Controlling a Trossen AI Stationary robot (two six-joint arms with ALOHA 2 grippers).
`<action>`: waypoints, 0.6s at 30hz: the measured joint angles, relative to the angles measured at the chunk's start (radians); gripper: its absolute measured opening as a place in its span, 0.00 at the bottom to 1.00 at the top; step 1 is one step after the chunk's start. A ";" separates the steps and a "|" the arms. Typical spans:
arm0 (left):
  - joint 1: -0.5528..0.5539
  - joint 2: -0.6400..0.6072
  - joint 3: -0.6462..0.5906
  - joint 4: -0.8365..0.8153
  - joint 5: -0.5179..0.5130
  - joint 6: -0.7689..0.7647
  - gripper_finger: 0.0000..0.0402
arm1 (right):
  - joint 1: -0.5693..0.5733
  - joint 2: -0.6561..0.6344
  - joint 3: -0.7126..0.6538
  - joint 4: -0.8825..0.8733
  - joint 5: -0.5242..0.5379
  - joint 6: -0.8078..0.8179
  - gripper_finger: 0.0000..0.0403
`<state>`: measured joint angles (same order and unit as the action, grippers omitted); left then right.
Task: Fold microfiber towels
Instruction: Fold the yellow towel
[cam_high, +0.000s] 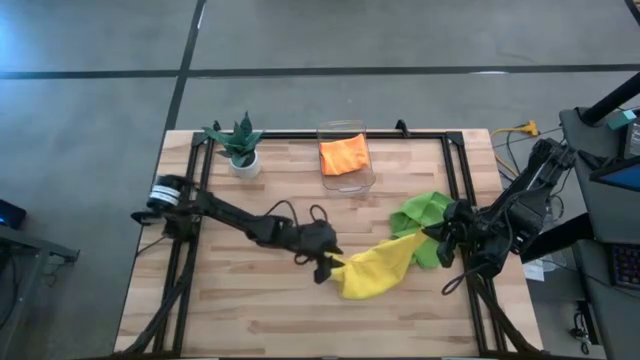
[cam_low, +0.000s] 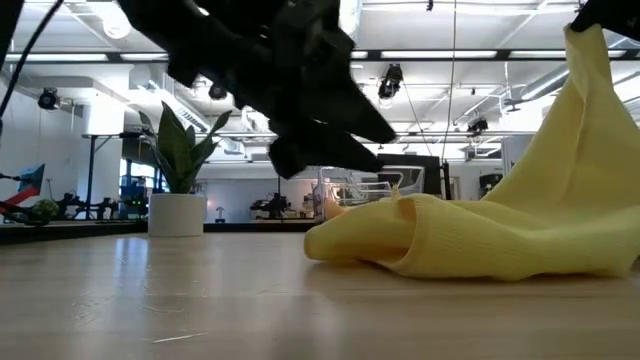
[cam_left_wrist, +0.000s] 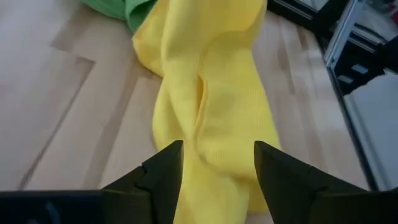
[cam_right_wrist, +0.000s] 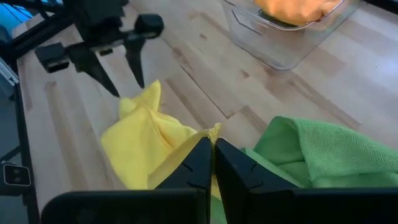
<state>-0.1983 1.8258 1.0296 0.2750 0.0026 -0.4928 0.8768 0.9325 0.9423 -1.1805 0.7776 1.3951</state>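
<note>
Yellow towel (cam_low: 470, 245): nearest the low camera, lying crumpled on the wooden table (cam_high: 250, 320), one corner drawn up and away toward the right gripper (cam_right_wrist: 213, 155), whose fingers are pinched together on that corner. Left gripper (cam_left_wrist: 217, 165): poised at the opposite end of the yellow towel, fingers parted with the cloth showing between them, not clamped on it; whether the tips touch the fabric cannot be told. Green towels (cam_high: 425, 225): heaped in a loose pile touching the yellow towel's lifted end, beside the right gripper. Clear plastic bin (cam_high: 352, 175): beyond the yellow towel toward the table's far edge, well apart from it. Orange towel (cam_high: 344, 155): folded, lying inside the bin. Potted plant (cam_high: 241, 146): in a white pot, to the bin's left near the far edge, farther still from the yellow towel.
</note>
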 joint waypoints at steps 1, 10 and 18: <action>0.007 0.016 0.016 -0.002 0.024 -0.014 0.45 | 0.000 0.000 -0.001 0.002 0.000 0.000 0.03; 0.029 0.135 0.116 -0.047 0.115 -0.080 0.45 | 0.001 0.006 -0.001 0.014 -0.025 0.000 0.03; 0.029 0.135 0.120 -0.106 0.106 -0.070 0.24 | 0.003 0.009 -0.001 0.022 -0.030 0.001 0.03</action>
<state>-0.1693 1.9608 1.1496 0.1689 0.1086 -0.5627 0.8795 0.9417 0.9409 -1.1584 0.7475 1.3956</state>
